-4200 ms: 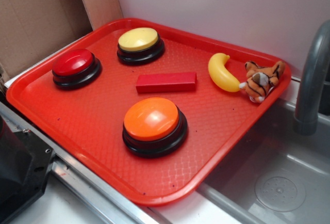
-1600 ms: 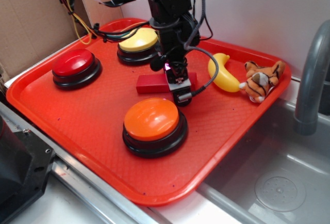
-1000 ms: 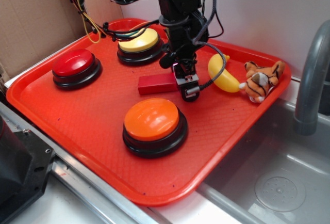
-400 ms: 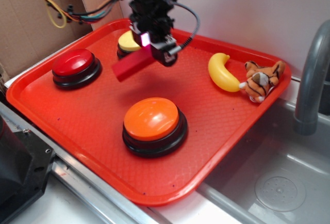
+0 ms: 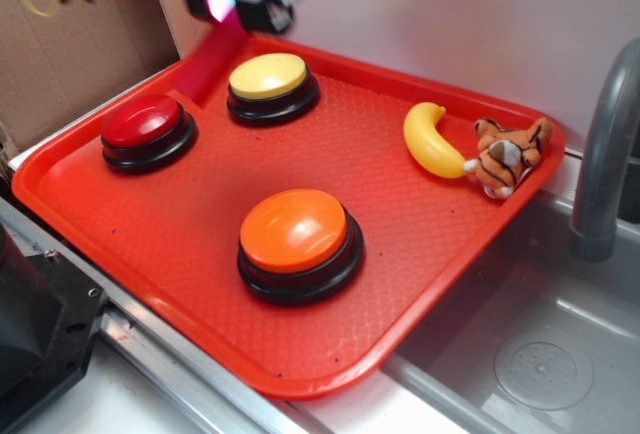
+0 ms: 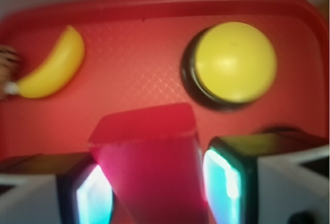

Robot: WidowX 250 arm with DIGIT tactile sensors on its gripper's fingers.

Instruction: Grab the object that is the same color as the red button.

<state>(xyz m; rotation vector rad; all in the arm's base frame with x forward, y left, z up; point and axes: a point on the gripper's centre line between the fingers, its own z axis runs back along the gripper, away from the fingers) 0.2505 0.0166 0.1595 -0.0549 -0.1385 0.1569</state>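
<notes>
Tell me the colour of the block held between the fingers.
Red: the flat, long red rectangular block matches the tray's colour, seen best in the wrist view between the fingers.

red block (image 6: 149, 167): smooth, plain faces, dull sheen
red button (image 5: 142, 120): glossy plastic dome, shiny black base
yellow button (image 5: 267, 76): smooth plastic dome, softer gloss
orange button (image 5: 294, 229): glossy plastic dome, black base
tray (image 5: 180, 244): red plastic, fine cross-hatched texture, smooth rim
banana (image 5: 430, 140): smooth, shiny yellow plastic
tiger toy (image 5: 508, 156): fuzzy plush cloth
sink (image 5: 540, 314): matt grey metal
faucet (image 5: 605, 154): dull grey, smooth
backing at far left (image 5: 70, 44): brown cardboard, matt
</notes>
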